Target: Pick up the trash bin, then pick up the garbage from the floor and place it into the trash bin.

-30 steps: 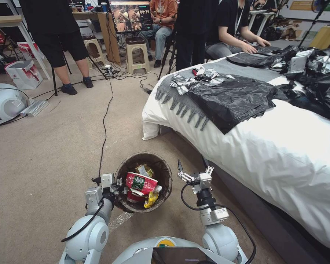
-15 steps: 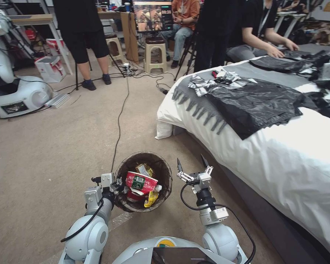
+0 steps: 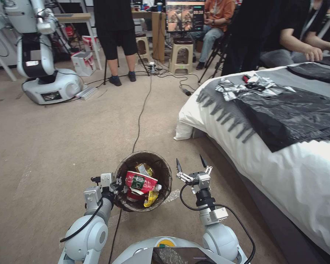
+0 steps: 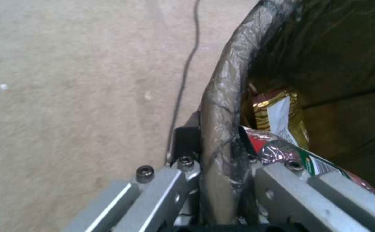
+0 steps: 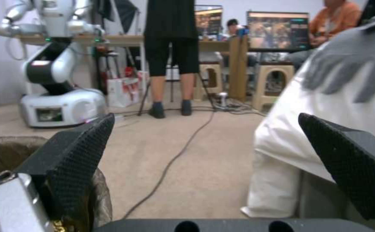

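On the trash bin (image 3: 143, 181) rim, left gripper (image 3: 116, 186) clamped; right gripper (image 3: 190, 165) beside, fingers spread; labels unreadable.

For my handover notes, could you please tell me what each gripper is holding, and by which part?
The left gripper clamps the liner-covered rim of the round trash bin; the right gripper holds nothing.

The monitor (image 3: 184, 16) far beyond the jaws shows a white timer in its upper right corner, its digits not surely readable. The crushed red cup (image 3: 140, 182) in the trash bin (image 3: 143, 181) between the jaws carries a green label, its print too small to read
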Motion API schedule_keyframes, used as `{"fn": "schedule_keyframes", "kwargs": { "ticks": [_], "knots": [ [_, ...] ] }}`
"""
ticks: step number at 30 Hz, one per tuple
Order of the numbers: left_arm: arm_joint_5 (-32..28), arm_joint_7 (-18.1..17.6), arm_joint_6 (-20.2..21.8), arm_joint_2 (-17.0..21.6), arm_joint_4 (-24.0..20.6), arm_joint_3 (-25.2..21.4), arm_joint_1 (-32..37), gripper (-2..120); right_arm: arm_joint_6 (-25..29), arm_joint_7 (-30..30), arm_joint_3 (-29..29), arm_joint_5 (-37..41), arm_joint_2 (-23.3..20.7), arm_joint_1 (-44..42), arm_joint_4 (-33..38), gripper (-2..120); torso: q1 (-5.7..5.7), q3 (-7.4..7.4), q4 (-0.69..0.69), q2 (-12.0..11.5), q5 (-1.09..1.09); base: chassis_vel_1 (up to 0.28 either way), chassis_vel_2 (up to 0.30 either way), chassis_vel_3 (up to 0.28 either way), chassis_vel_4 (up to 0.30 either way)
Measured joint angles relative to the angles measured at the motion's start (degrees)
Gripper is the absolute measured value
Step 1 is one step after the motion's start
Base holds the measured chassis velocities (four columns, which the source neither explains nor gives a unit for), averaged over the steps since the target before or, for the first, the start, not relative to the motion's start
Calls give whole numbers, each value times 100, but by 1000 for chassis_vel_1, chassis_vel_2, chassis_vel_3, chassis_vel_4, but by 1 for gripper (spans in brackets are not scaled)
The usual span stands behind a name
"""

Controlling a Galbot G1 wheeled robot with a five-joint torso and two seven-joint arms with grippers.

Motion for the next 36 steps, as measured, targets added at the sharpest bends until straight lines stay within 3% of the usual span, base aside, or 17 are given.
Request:
{"fn": "schedule_keyframes", "kwargs": {
  "ticks": [36],
  "knots": [
    [-45, 22, -130, -6, 122, -68, -70, 3, -2, -73, 1, 0, 5, 8, 61, 100, 0, 0, 1, 0, 0, 82, 83, 85, 79]
  ]
}}
